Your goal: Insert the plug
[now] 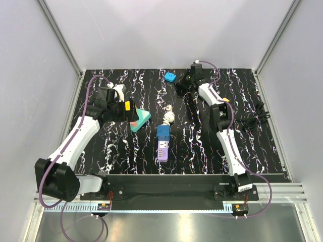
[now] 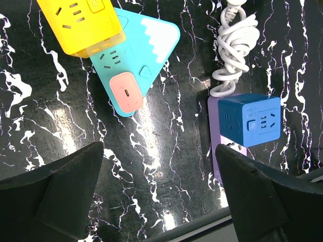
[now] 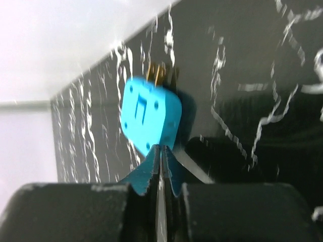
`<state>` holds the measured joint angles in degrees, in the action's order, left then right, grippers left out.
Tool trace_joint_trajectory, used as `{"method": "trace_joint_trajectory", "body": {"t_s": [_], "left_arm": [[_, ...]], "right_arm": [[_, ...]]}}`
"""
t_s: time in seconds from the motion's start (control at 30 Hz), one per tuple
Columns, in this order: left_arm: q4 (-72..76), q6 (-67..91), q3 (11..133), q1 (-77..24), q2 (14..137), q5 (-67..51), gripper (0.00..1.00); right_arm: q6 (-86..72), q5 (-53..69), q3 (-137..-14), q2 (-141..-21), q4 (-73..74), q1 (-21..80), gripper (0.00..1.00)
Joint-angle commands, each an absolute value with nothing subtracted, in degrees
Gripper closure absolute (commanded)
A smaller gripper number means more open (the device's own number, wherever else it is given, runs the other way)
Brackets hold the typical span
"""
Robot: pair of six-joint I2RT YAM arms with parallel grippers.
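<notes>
Blue plug [image 3: 150, 118] lies just ahead of the right claw's [image 3: 160, 154] tips, brass prongs pointing away. The jaws are pressed almost together and grip nothing I can make out. Whether the tips touch the plug, I cannot tell. The left claw [image 2: 159, 151] is spread wide and empty, with the blue cube socket [image 2: 251, 119] ahead to its right. Closed tips may shove the plug across the table [image 1: 202, 151] instead of grasping it, or pinch 1 edge so it twists. No writing is legible, and the plug's moulded marks are blurred.

Cyan plug [image 3: 149, 118], blue cube [image 2: 251, 120], yellow strip [image 2: 83, 22], black white-veined table [image 2: 45, 96]
</notes>
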<state>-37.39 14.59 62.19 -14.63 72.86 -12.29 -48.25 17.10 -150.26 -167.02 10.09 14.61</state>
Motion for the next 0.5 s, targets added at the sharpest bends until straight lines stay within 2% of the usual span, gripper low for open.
{"method": "trace_joint_trajectory", "body": {"t_s": [0.0,0.17,0.27,0.3,0.43,0.47], "left_arm": [[-34.89,14.15,62.14,-14.68,71.46,-13.89,0.01],[-34.81,14.15,62.14,-14.68,71.19,-13.89,0.01],[-34.89,14.15,62.05,-14.68,71.10,-13.97,0.01],[-34.89,14.15,62.05,-14.68,71.10,-13.97,0.01],[-34.89,14.06,61.96,-14.68,70.93,-13.45,0.01],[-34.89,14.06,61.96,-14.68,70.93,-13.45,0.01]], "right_arm": [[-41.93,18.28,-144.16,-162.52,21.62,15.47,0.92],[-40.43,17.05,-135.37,-156.81,22.24,15.64,0.91],[-40.25,15.12,-135.61,-156.44,21.80,15.73,0.79],[-40.34,14.07,-136.40,-156.71,21.71,15.65,0.68],[-42.62,11.43,-140.62,-159.34,18.82,15.64,0.49],[-43.32,10.90,-142.71,-160.74,18.20,15.64,0.47]]}}
